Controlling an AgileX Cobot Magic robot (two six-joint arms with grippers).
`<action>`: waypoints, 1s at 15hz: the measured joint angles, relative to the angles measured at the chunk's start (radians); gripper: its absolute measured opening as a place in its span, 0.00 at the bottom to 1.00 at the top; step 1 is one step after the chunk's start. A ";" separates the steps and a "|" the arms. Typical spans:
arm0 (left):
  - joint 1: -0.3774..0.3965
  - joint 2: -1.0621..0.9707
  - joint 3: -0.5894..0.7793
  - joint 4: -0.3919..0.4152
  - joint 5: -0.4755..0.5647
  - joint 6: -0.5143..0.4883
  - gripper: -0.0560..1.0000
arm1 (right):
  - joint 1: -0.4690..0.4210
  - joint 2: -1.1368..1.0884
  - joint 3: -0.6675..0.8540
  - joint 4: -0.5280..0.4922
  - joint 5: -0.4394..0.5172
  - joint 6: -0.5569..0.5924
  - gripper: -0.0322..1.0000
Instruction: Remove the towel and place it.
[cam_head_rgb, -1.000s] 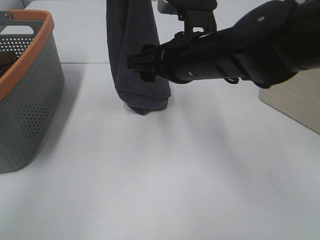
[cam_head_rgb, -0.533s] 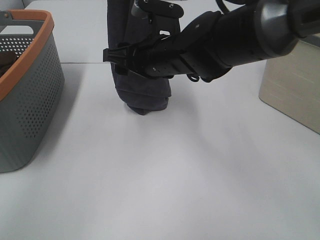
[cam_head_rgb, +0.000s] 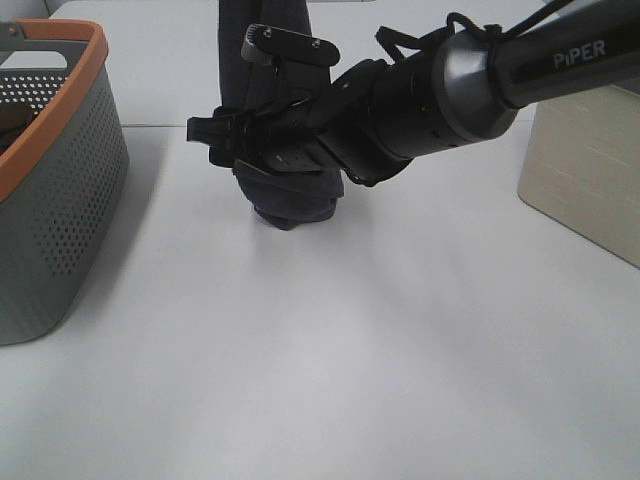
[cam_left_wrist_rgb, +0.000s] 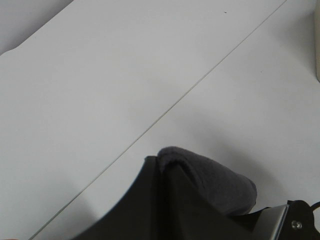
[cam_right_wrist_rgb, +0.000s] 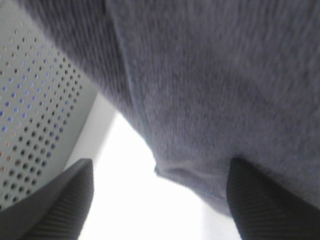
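on the white tabletop (cam_head_rgb: 320, 380) you have the grey perforated plastic basket with an orange rim (cam_head_rgb: 70, 190) at the left edge and a pale beige box (cam_head_rgb: 585, 185) at the right. your black right arm (cam_head_rgb: 470, 85) reaches across the middle from the right. the dark navy-charcoal terry towel (cam_head_rgb: 290, 205) hangs in a long vertical fold behind that arm, its bunched lower end down on the table, well apart from the basket. your right gripper (cam_head_rgb: 207, 140) has its fingers spread wide at the towel's lower part, and its wrist view shows cloth filling the space ahead of both ribbed pads (cam_right_wrist_rgb: 55, 205). your left gripper (cam_left_wrist_rgb: 159, 172) has its fingers together, clamped on a fold of the towel.
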 joint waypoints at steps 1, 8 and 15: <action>0.000 0.000 0.000 -0.009 0.000 0.000 0.05 | 0.000 0.012 -0.015 0.000 -0.024 0.000 0.67; 0.000 0.000 0.000 -0.034 0.000 -0.002 0.05 | 0.000 0.067 -0.055 0.095 -0.235 0.000 0.66; 0.017 0.000 0.000 -0.031 0.008 -0.002 0.05 | 0.000 0.068 -0.055 0.205 -0.233 -0.250 0.45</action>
